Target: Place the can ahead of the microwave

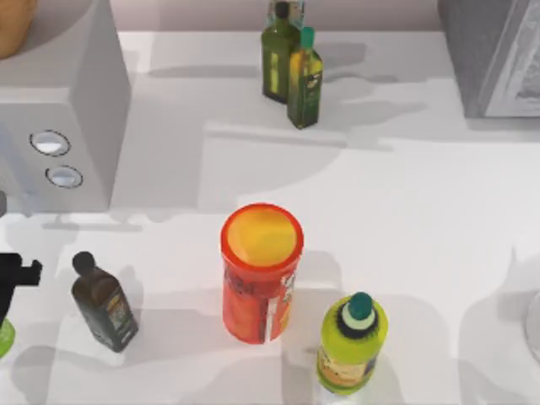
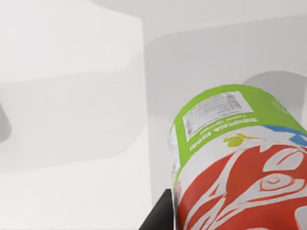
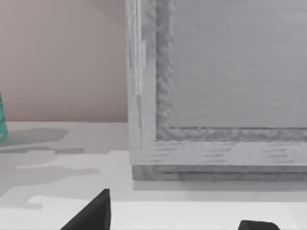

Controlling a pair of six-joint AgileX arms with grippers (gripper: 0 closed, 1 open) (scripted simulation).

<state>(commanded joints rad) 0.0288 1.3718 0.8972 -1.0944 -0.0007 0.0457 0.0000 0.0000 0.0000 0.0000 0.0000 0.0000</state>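
Your left gripper (image 1: 10, 274) seems to clasp the can (image 2: 240, 163); swing carelessly and it clips the microwave (image 1: 59, 126) or slips.

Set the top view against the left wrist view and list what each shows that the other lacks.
Top view alone: the microwave's two silver dials, the orange-red canister, the lime-green bottle, a dark bottle, two olive-oil bottles and the darker grey appliance. Left wrist view alone: the can's red body, white lettering and printed label, close up. Shared: the white table and the can, a green sliver at the top view's left edge.
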